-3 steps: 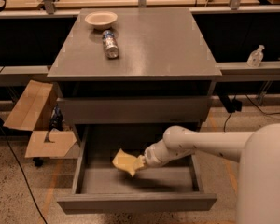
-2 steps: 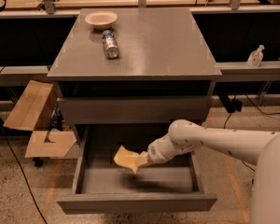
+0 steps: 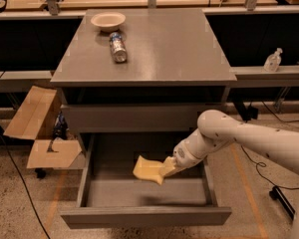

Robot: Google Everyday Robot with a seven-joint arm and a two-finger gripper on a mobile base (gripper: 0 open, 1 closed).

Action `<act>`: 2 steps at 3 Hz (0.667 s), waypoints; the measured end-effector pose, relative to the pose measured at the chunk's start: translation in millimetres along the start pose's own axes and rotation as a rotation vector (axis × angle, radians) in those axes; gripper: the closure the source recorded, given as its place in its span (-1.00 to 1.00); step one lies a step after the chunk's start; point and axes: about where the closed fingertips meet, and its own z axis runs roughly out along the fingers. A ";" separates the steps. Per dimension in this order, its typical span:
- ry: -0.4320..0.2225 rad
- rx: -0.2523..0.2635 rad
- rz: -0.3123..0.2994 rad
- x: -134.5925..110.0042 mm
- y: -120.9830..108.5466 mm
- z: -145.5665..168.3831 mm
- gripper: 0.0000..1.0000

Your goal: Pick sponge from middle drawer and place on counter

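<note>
Over the open wide grey middle drawer (image 3: 144, 217), my pincer (image 3: 168, 166) clamps the right end of the flat pale-yellow foam sponge (image 3: 148, 169), long axis running left; the glossy grey tabletop (image 3: 169, 49) waits above, its near edge just beyond

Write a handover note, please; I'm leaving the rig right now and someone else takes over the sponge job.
Gripper: inside the open middle drawer, shut on the sponge, which hangs above the drawer floor.
Counter: holds a bowl and a can lying on its side, rear left.
Done: sponge grasped.
Left: lift it out and set it on the counter.
</note>
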 end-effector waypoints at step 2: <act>0.045 0.041 -0.081 1.1 -2.2 -120.7 1.00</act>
